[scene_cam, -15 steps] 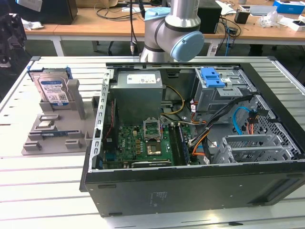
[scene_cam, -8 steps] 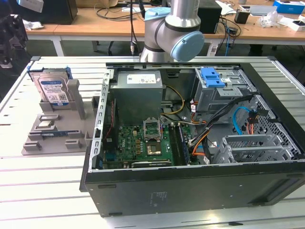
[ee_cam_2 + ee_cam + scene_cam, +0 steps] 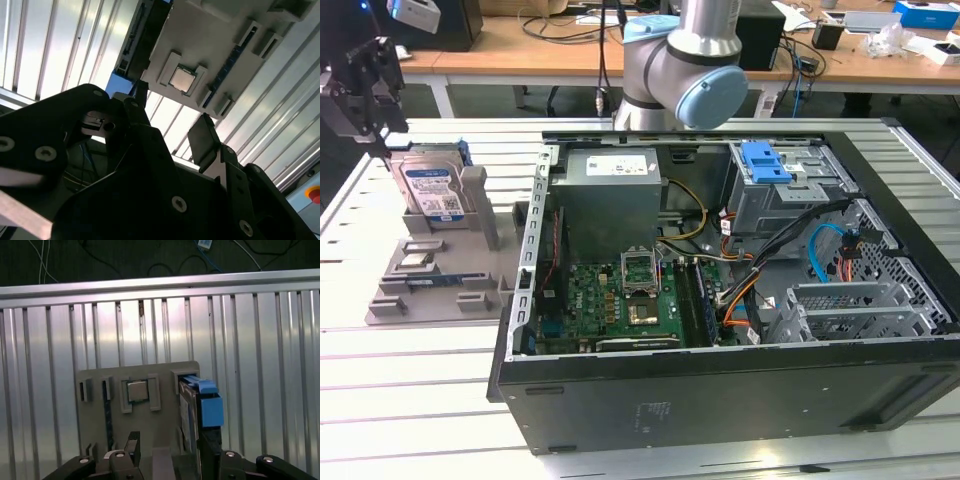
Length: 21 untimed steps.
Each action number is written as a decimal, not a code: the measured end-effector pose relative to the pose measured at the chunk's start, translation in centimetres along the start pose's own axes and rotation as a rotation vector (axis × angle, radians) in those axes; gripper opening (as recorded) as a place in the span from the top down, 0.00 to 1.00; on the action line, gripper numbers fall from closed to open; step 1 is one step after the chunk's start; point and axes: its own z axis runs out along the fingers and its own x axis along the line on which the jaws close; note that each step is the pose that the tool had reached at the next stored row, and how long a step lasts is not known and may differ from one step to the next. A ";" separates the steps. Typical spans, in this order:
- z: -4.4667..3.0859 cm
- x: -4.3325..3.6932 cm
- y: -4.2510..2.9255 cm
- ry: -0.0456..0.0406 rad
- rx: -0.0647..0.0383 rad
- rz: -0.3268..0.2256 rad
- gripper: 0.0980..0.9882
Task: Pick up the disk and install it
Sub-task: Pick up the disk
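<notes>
Disk point(image 3: 432, 190): flat silver metal, blue plastic frame, upright in the grey holder point(image 3: 420, 290).
Gripper point(image 3: 170, 117): black fingers spread wide, over the holder.

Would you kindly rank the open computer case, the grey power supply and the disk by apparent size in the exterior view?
1. computer case, largest by far
2. grey power supply
3. disk, clearly smallest

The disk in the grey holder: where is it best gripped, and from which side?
Probably grip the disk across its two broad faces near the top edge, coming from above. It stands on edge in the grey holder, whose slot covers its lower part; the top is free.
</notes>
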 end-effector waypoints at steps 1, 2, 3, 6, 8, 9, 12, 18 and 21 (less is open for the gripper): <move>0.05 -0.23 0.01 0.0000 0.000 0.000 0.44; 0.10 -0.43 0.03 0.0000 0.000 0.000 0.44; 0.14 -0.56 0.04 0.0000 0.000 0.000 0.44; 0.22 -0.74 0.05 0.0000 0.000 0.000 0.44; 0.27 -0.82 0.05 0.0000 0.000 0.000 0.44; 0.30 -0.87 0.06 0.0000 0.000 0.000 0.44; 0.59 -1.01 0.05 0.0001 0.000 0.000 0.44; 1.21 -1.15 0.05 0.0001 0.000 0.000 0.44; 1.47 -1.19 0.04 0.0001 0.000 0.000 0.44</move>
